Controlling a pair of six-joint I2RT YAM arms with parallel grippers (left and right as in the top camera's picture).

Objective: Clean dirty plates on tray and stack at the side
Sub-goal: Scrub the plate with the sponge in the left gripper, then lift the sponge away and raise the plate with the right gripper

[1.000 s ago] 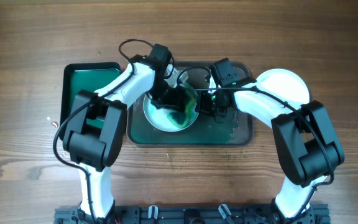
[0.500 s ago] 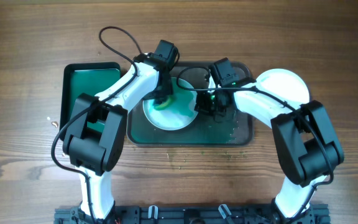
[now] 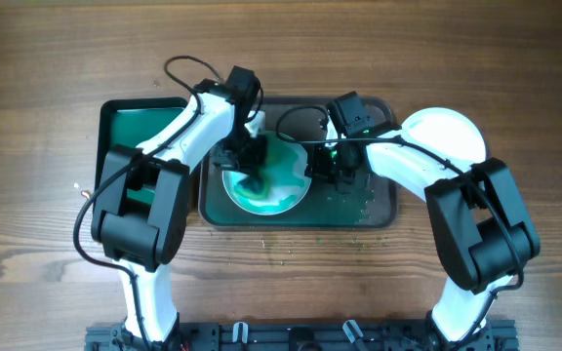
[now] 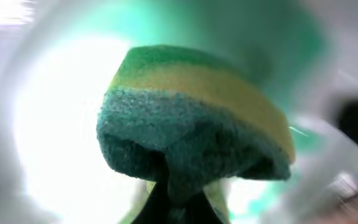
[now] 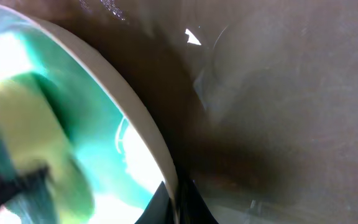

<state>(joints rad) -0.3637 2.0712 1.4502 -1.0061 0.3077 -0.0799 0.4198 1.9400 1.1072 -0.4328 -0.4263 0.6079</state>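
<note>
A white plate point(image 3: 279, 183) smeared teal-green lies on the left part of the dark tray point(image 3: 379, 205). My left gripper point(image 3: 249, 161) is shut on a green-and-yellow sponge point(image 4: 191, 118) and presses it on the plate's left side. My right gripper point(image 3: 312, 164) is shut on the plate's right rim point(image 5: 157, 149) and holds it. The sponge also shows blurred at the left of the right wrist view point(image 5: 23, 143). A clean white plate point(image 3: 447, 132) lies on the table right of the tray, partly under my right arm.
A smaller green tray point(image 3: 135, 132) stands left of the dark tray, partly under my left arm. Small specks lie on the wooden table point(image 3: 291, 249) in front of the tray.
My left gripper has swept the sponge from the plate's right side across to just left of its middle and then down to its left side. The teal smear now spreads over more of the plate. My right gripper has held still.
</note>
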